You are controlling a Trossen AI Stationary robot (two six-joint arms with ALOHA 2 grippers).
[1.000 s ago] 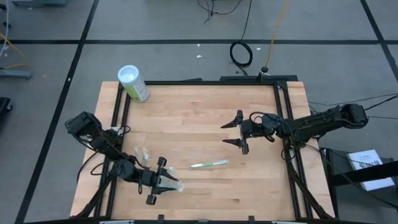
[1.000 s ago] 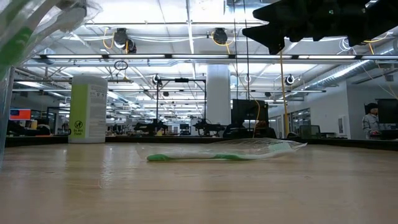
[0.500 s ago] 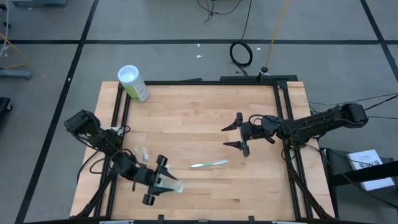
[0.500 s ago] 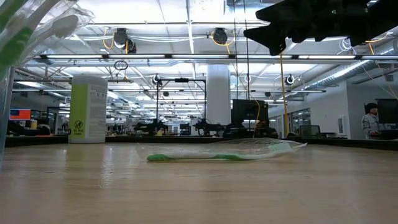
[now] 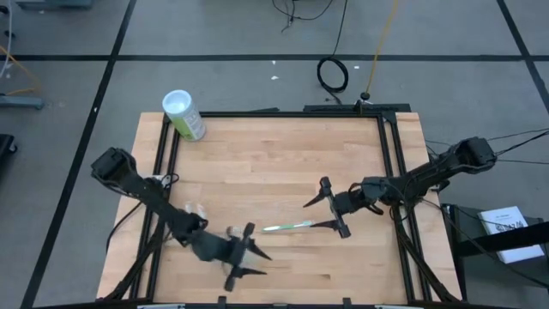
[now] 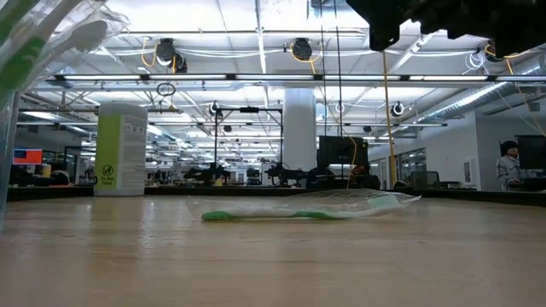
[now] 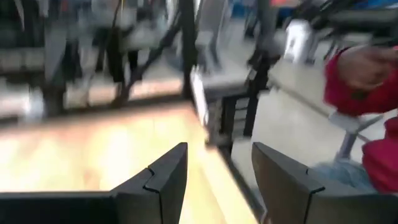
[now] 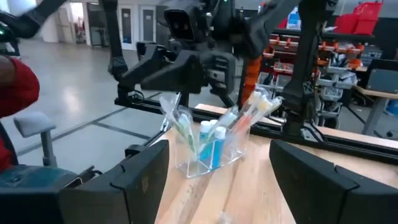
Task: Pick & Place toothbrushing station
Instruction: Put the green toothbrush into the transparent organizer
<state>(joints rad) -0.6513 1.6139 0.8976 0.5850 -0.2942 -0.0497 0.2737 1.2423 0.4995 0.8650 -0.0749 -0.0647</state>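
Note:
A thin white toothbrush with a green end, in a clear wrapper point(image 5: 287, 226), lies flat on the wooden table point(image 5: 274, 154); the low view shows the wrapped toothbrush point(image 6: 307, 210) too. A small clear holder point(image 8: 208, 152) stands on the table's left part with toothbrushes and white-capped blue bottles upright in it; from above the holder point(image 5: 196, 210) is small. My right gripper point(image 5: 328, 210) hovers open above the wrapped toothbrush's right end, clear of it. My left gripper point(image 5: 250, 260) is open and lifted near the front edge, nothing between its fingers point(image 7: 165, 180).
A green canister with a white lid point(image 5: 184, 115) stands at the far left corner. Black rails point(image 5: 390, 163) frame the table's sides. A person in red point(image 7: 367, 93) sits by the table's near side. Bare wood lies between the toothbrush and the far edge.
My left gripper has risen and gone toward the table's right along the front edge, tipping up from slanting down to nearly level. My right gripper has swung toward the near edge, ending over the wrapped toothbrush's right end. The toothbrush has not moved.

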